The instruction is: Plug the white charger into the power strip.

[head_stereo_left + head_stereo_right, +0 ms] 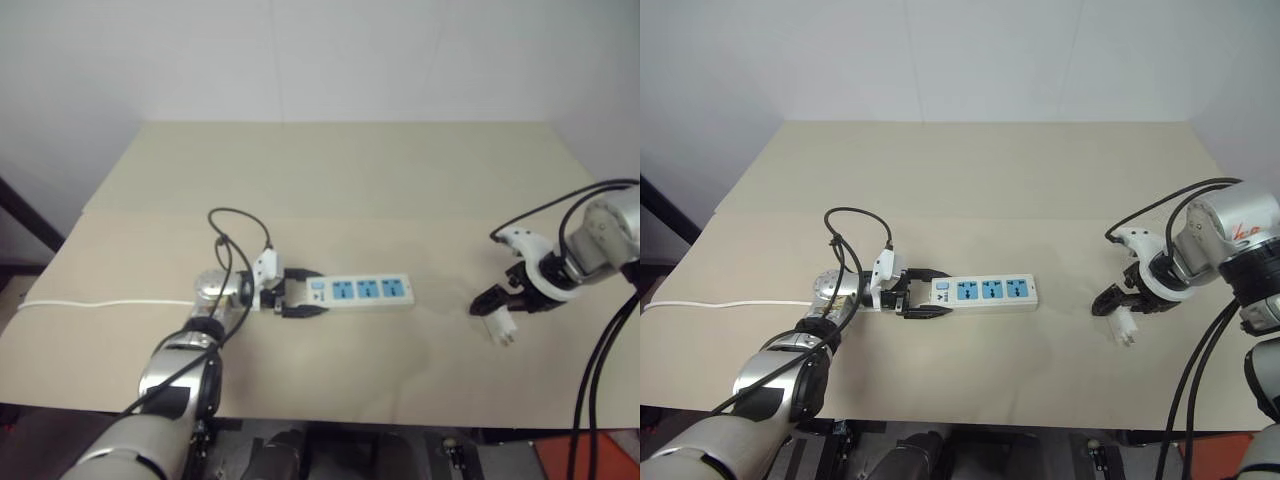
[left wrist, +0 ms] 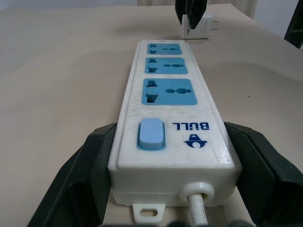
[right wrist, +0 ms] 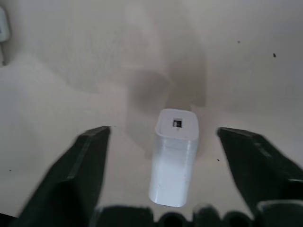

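Jaws of the left gripper (image 1: pixel 300 302) clamp the power strip's (image 1: pixel 365 291) switch end, while the right gripper (image 3: pixel 163 142) straddles, unclosed, the white charger (image 3: pixel 174 161) lying well apart, so grasping and plugging remain.

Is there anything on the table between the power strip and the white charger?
No. In the left eye view, only bare table lies between the power strip and the white charger.
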Action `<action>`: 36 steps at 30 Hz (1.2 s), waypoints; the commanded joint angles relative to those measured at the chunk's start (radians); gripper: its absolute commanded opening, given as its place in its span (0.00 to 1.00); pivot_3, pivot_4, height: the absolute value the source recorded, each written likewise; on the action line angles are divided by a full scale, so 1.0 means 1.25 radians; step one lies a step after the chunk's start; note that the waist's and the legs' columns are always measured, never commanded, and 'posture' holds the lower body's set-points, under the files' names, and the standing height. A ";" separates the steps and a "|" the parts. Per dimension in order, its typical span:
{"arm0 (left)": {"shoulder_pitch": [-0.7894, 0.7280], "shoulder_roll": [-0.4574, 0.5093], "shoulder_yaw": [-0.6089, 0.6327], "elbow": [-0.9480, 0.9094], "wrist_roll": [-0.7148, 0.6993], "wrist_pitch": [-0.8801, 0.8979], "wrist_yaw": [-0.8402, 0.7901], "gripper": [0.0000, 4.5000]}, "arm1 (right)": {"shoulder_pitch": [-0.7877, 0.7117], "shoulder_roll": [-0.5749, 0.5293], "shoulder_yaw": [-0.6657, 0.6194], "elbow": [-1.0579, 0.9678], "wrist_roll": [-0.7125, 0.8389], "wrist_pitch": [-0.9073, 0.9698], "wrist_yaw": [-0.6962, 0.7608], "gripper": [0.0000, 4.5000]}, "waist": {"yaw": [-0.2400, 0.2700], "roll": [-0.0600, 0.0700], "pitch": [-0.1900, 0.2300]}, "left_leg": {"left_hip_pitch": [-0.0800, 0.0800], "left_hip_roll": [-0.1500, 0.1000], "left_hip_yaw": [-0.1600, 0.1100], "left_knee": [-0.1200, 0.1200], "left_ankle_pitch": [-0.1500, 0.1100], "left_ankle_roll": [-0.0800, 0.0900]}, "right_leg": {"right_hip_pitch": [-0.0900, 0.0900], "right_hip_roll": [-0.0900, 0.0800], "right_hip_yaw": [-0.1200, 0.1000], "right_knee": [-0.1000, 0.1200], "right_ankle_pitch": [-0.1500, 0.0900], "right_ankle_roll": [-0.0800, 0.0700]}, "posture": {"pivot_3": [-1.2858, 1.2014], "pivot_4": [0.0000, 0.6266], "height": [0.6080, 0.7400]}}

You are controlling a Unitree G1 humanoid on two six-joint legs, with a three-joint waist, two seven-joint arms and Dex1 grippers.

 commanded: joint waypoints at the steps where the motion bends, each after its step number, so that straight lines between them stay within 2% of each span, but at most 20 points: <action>1: 0.017 0.001 -0.016 -0.001 0.010 -0.007 -0.002 0.72 | 0.005 0.000 -0.017 0.002 0.002 0.006 -0.001 0.64 | 0.000 0.000 0.000 | 0.000 0.000 0.000 0.000 0.000 0.000 | 0.000 0.000 0.000 0.000 0.000 0.000 | 0.52 0.24 1.00; 6: 0.018 0.006 -0.016 -0.002 0.010 -0.008 0.002 0.72 | 0.013 0.009 -0.022 0.012 -0.002 0.006 0.004 0.26 | -0.003 -0.001 -0.002 | 0.000 0.000 0.000 0.000 0.000 0.000 | 0.000 0.000 0.000 0.000 0.000 0.000 | 0.52 0.24 1.00; 7: 0.018 0.006 -0.016 -0.002 0.010 -0.008 0.003 0.72 | 0.014 0.011 -0.024 0.013 -0.003 0.006 0.005 0.24 | -0.003 0.000 -0.003 | 0.001 0.000 0.000 0.000 0.000 0.000 | 0.000 0.001 0.000 0.000 0.000 0.000 | 0.52 0.24 1.00; 13: 0.017 0.007 -0.019 -0.003 0.010 -0.010 0.007 0.72 | 0.003 0.006 -0.019 -0.020 -0.009 0.006 0.022 0.24 | -0.005 0.000 -0.003 | 0.001 0.000 0.000 0.000 0.000 0.000 | 0.000 0.000 0.000 0.000 0.000 0.000 | 0.52 0.24 1.00; 17: 0.016 0.008 -0.019 -0.004 0.009 -0.011 0.005 0.72 | -0.028 -0.033 -0.005 -0.134 -0.015 0.006 0.074 0.24 | -0.005 0.000 -0.003 | 0.000 0.000 0.000 0.000 0.000 0.000 | 0.000 0.000 0.000 0.000 0.000 0.000 | 0.52 0.24 1.00; 22: 0.014 0.007 -0.020 -0.008 0.006 -0.010 -0.005 0.72 | -0.106 -0.073 -0.042 -0.290 -0.046 -0.019 0.170 0.24 | -0.004 0.001 -0.004 | 0.000 0.000 0.000 0.000 0.000 0.000 | -0.002 0.001 0.000 0.000 0.000 0.000 | 0.52 0.24 1.00; 24: 0.015 0.009 -0.020 -0.011 0.003 -0.009 -0.014 0.72 | -0.097 -0.073 -0.140 -0.337 -0.043 -0.091 0.194 0.24 | -0.004 0.000 -0.004 | 0.000 0.000 0.000 0.000 -0.001 0.001 | -0.002 0.001 -0.001 0.000 0.000 0.000 | 0.52 0.24 1.00; 27: 0.019 0.012 -0.019 -0.019 -0.004 -0.010 -0.028 0.72 | -0.055 -0.087 -0.220 -0.399 -0.064 -0.184 0.239 0.24 | -0.003 0.000 -0.004 | 0.000 0.000 0.000 0.000 -0.001 0.002 | -0.001 0.002 -0.001 0.000 0.000 0.000 | 0.52 0.24 1.00; 30: 0.028 0.013 -0.014 -0.032 -0.018 -0.010 -0.038 0.72 | 0.102 -0.039 -0.408 -0.440 -0.061 -0.363 0.237 0.24 | -0.004 -0.003 -0.005 | 0.000 0.000 -0.001 0.001 0.000 0.000 | 0.000 0.002 -0.002 0.001 0.001 0.001 | 0.52 0.24 1.00; 34: 0.036 0.011 -0.015 -0.056 -0.038 0.001 -0.057 0.72 | 0.282 0.048 -0.571 -0.496 -0.063 -0.594 0.306 0.24 | -0.009 -0.003 -0.005 | 0.000 0.000 0.000 0.002 0.000 0.000 | 0.000 0.001 -0.001 0.001 0.001 0.001 | 0.52 0.24 1.00; 36: 0.041 0.017 -0.038 -0.073 -0.043 0.013 -0.062 0.72 | 0.336 0.111 -0.611 -0.506 -0.058 -0.688 0.348 0.24 | -0.012 -0.003 -0.005 | 0.001 0.000 0.000 0.002 0.000 0.000 | 0.001 0.002 0.000 0.002 0.001 0.001 | 0.52 0.24 1.00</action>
